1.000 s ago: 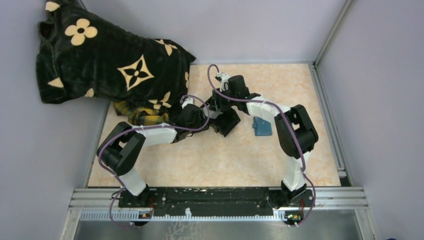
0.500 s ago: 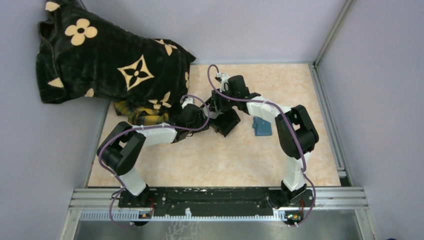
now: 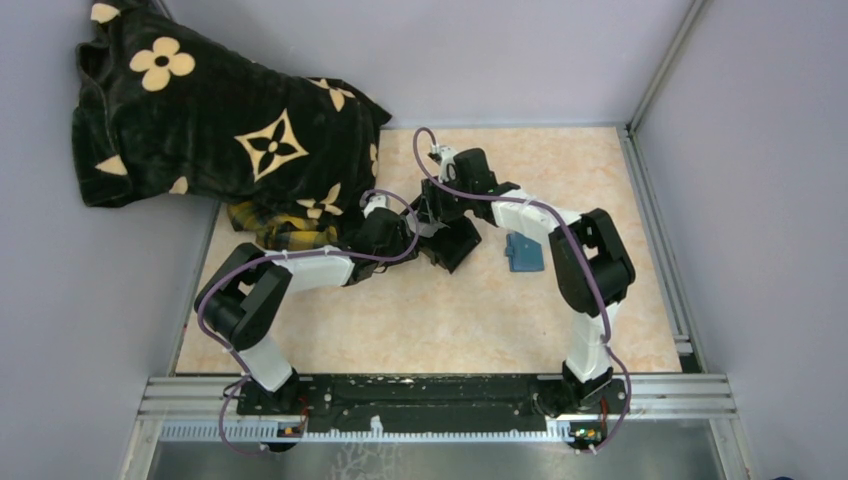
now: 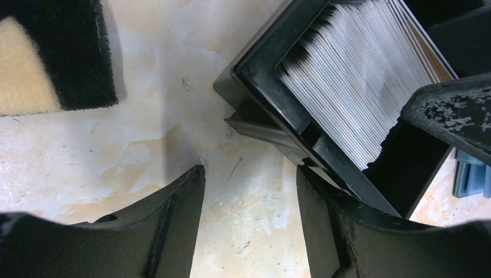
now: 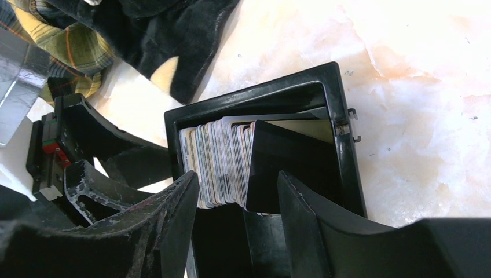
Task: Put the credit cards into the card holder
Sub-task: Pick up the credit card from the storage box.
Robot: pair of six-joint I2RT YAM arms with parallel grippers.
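Pale thin credit cards (image 5: 217, 156) packed tight in black plastic box (image 5: 255, 92); flat blue card holder (image 3: 523, 253) lies near it. Open right tool (image 5: 237, 176) hangs above cards, open left tool (image 4: 250, 171) beside box. Risk: tight packing, so pinch may drag several.

Blue card holder (image 3: 523, 253), blk box (image 5: 260, 91)

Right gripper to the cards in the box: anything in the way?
Nothing covers the credit cards; the black box is open-topped. But a black plate leans on the stack's end and sits between the open fingers of the right gripper along with the last cards, so closing there may catch the plate too.
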